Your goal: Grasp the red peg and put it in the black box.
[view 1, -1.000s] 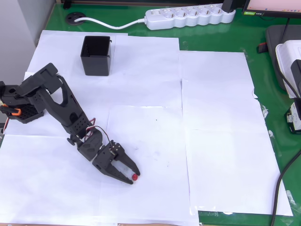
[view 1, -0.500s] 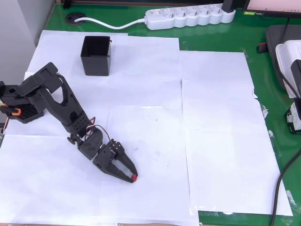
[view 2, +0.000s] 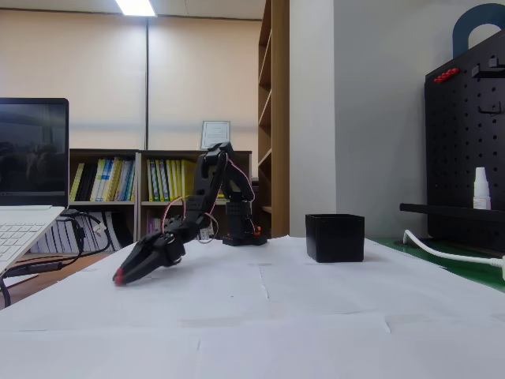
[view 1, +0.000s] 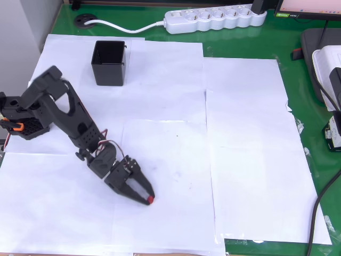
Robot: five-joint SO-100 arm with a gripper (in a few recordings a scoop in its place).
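Observation:
The red peg [view 1: 151, 199] is a tiny dark-red dot pinched at the tip of my black gripper [view 1: 147, 198], low and left of centre in the overhead view. In the fixed view the red peg [view 2: 118, 277] shows at the gripper's [view 2: 121, 277] tip, just above the white paper. The jaws are closed together on it. The black box [view 1: 109, 63] stands upright and open at the back left of the paper, well away from the gripper; in the fixed view the black box [view 2: 335, 237] sits right of centre.
White paper sheets [view 1: 245, 160] cover a green table. A white power strip [view 1: 216, 18] with its cable lies along the far edge. A laptop [view 2: 24, 213] is at the left of the fixed view, and a black pegboard [view 2: 465, 150] at the right.
The jaws closed around the red peg, which lay beside the open gripper a second ago. The arm has since shifted slightly up and left with the peg in its tip.

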